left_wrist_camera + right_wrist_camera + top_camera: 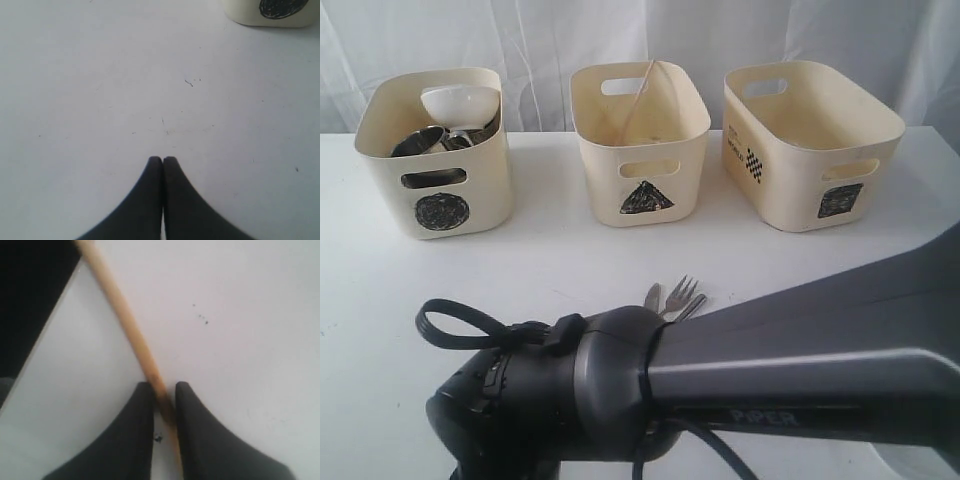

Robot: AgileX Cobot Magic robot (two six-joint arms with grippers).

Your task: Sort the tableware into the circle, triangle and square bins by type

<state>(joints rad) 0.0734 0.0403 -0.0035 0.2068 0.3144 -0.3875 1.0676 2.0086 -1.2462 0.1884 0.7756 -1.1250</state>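
Chopstick (120,305) runs diagonally across the right wrist view on white table (240,340). Its lower end sits between the right gripper (164,386) fingers, which are closing on it. Left gripper (162,159) fingers are pressed together, holding nothing, over the table.

Exterior view:
- Circle bin (435,190), upper left, holds white bowl (460,103) and steel dishes (420,140).
- Triangle bin (640,150), top centre, has second chopstick (645,88) leaning inside.
- Square bin (790,160) is upper right.
- Fork (682,293) and knife (652,296) lie on the table at centre, partly hidden behind dark arm (740,380), which fills the lower frame.
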